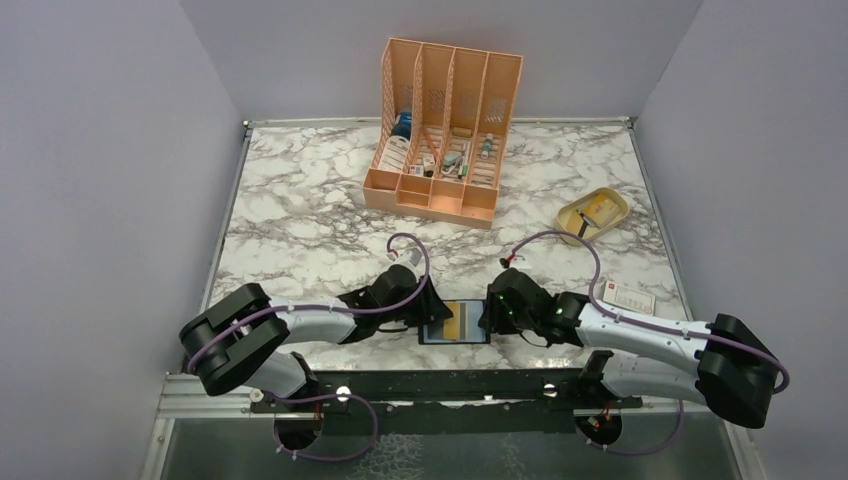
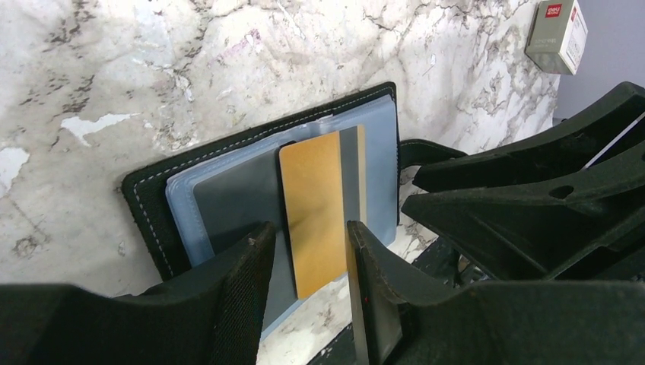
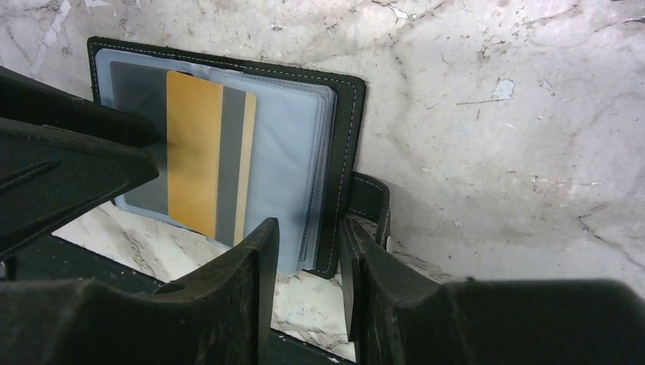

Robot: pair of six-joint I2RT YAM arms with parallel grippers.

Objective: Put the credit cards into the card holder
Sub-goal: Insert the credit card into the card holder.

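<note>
The black card holder (image 1: 473,326) lies open at the near table edge, its greyish clear pockets up, between my two grippers. A gold card with a grey stripe (image 2: 316,201) lies on its pockets; it also shows in the right wrist view (image 3: 194,160). A dark card (image 2: 236,205) sits in the left sleeve. My left gripper (image 2: 304,258) is open, its fingers either side of the gold card's near end. My right gripper (image 3: 308,255) is open over the holder's (image 3: 293,152) right edge by the snap tab. A whitish box with a red mark (image 1: 628,297) lies to the right.
A tall orange slotted organizer (image 1: 445,128) stands at the back centre. A beige oval dish (image 1: 592,212) sits at the back right. The whitish box also shows at the top right of the left wrist view (image 2: 557,34). The table's near edge is just below the holder.
</note>
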